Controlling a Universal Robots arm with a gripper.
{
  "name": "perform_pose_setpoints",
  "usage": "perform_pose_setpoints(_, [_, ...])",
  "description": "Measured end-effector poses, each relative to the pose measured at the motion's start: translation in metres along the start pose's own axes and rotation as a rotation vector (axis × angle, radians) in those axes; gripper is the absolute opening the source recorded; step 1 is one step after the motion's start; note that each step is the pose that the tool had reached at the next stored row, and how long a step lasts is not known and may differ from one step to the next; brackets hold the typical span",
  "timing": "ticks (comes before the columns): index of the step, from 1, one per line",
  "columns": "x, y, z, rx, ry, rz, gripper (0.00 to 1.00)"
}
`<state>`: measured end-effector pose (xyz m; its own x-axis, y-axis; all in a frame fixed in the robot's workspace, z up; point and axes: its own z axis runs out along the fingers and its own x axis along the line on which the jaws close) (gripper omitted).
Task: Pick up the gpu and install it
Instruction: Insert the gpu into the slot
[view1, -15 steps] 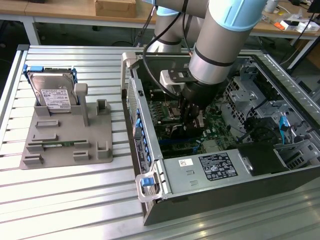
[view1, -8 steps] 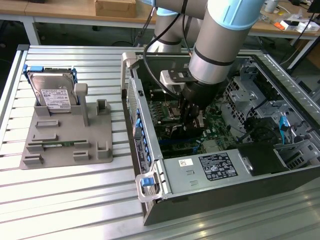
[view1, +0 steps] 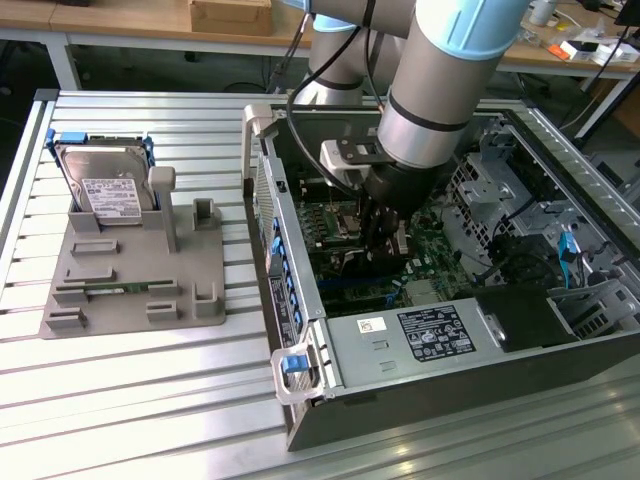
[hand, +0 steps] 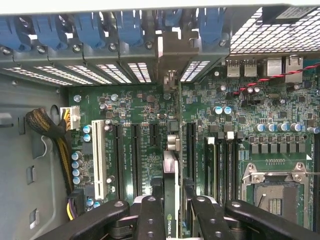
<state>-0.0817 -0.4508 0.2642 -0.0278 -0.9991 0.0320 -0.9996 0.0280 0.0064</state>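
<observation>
Nearest in the wrist view, the gripper (hand: 172, 210) is seen clamped on the gpu (hand: 170, 185), with the black fingers (hand: 150, 220) pressed against either face of the thin card, so it's partly closed, only as far as the card's thickness allows. The card is held edge-on, standing upright over the motherboard (hand: 250, 125), and its bracket end (hand: 172, 55) is lined up with the slot covers at the back wall of the case.

Further out, the long black expansion slots (hand: 135, 155) can be made out on both sides of the card; whether the edge connector is already touching a slot can't be told.

For the seating to be done well, the card probably should be kept square to the slot and pushed straight down, with the bracket guided into its gap and not jammed on the rear frame. Any tilt could get the connector bound up.

In the exterior view, the arm (view1: 440, 90) is reaching down into the open computer case (view1: 400, 350), and the hard drive (view1: 105, 185) is left sitting on the grey holder (view1: 130, 290) well apart.
</observation>
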Motion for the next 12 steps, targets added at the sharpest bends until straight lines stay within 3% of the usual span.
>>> perform_pose_setpoints(5, [-0.0002,0.0001,-0.0037,-0.0001,0.0001,0.0,0.26])
perform_pose_setpoints(9, [-0.0008,0.0002,-0.0038,-0.0004,-0.0092,0.0,0.26])
perform_pose_setpoints(12, [-0.0008,0.0001,-0.0038,-0.0005,-0.0105,0.0,0.26])
